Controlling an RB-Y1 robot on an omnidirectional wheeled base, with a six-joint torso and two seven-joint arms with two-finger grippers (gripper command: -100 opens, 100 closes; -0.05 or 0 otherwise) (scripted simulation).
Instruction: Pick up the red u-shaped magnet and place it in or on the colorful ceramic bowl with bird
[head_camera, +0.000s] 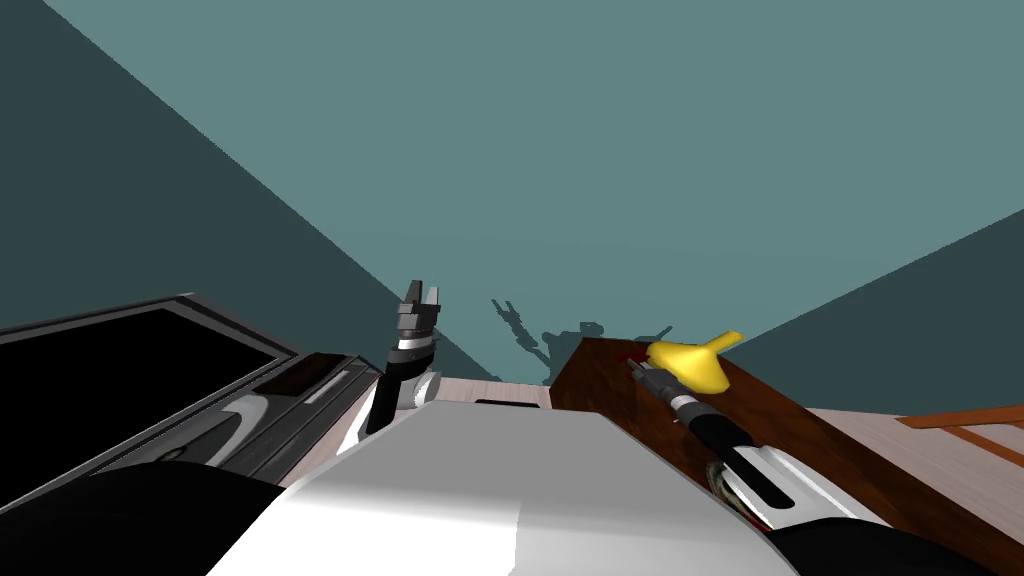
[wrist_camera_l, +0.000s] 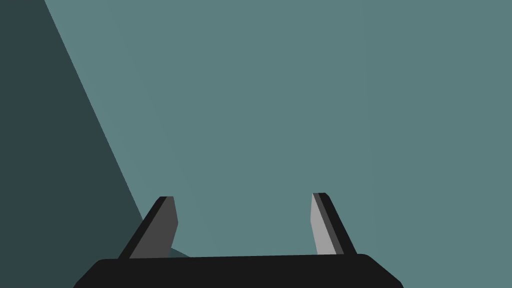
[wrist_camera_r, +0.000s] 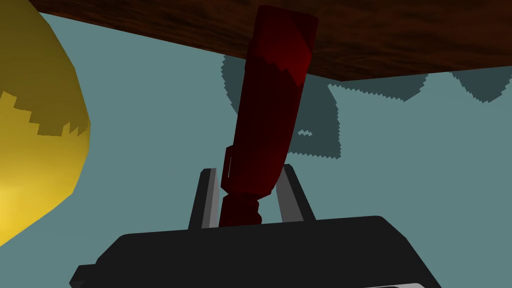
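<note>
Two teal walls (head_camera: 600, 150) meet in a corner ahead of me, one lit and one in shade. On my left side lies a broad black panel in a dark grey frame (head_camera: 100, 380). On my right, a long piece of dark brown wooden furniture (head_camera: 800, 440) runs away from me over a pale plank floor (head_camera: 900, 425).

At the far end of that wooden top sits a rounded yellow object with a tapering stub (head_camera: 690, 365). My right arm reaches along the top to just beside it.

My left gripper (head_camera: 423, 290) is raised in front of the wall corner, well apart from the wooden furniture. Its two blades are spread wide with nothing between them.

My right gripper (wrist_camera_r: 246, 169) has its blades pressed against the sides of the dark red bar-shaped magnet (wrist_camera_r: 270, 115), pinching it near one end. From the pinch the magnet runs outward past my fingertips, and its far end overlaps the edge of the wooden top. I cannot tell whether it touches the wood. The yellow object is close beside the magnet but does not touch it.
</note>
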